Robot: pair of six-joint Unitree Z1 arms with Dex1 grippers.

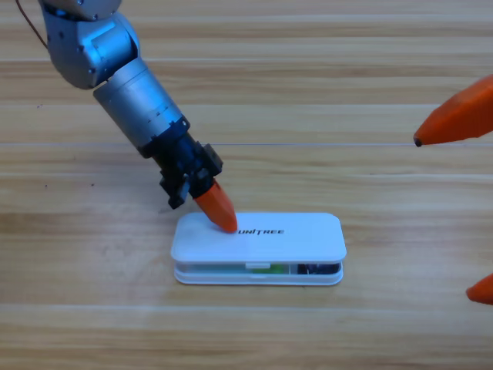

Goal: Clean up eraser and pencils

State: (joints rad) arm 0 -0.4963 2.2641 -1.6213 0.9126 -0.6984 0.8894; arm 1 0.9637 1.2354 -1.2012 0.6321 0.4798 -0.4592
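As the left gripper (222,214) pressed its orange tip, jaws together, on the white case (300,240) lid's left end, some green and dark things (266,269) showed only through the front gap. The right gripper (462,200) waited open at the right edge.

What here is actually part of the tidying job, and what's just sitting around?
Part of the job:
- left gripper, pressing on the lid of the white case, which is almost shut
- green and dark things glimpsed in its front gap, too hidden to name

Just there:
- right gripper, waiting open at the right edge
- wooden table
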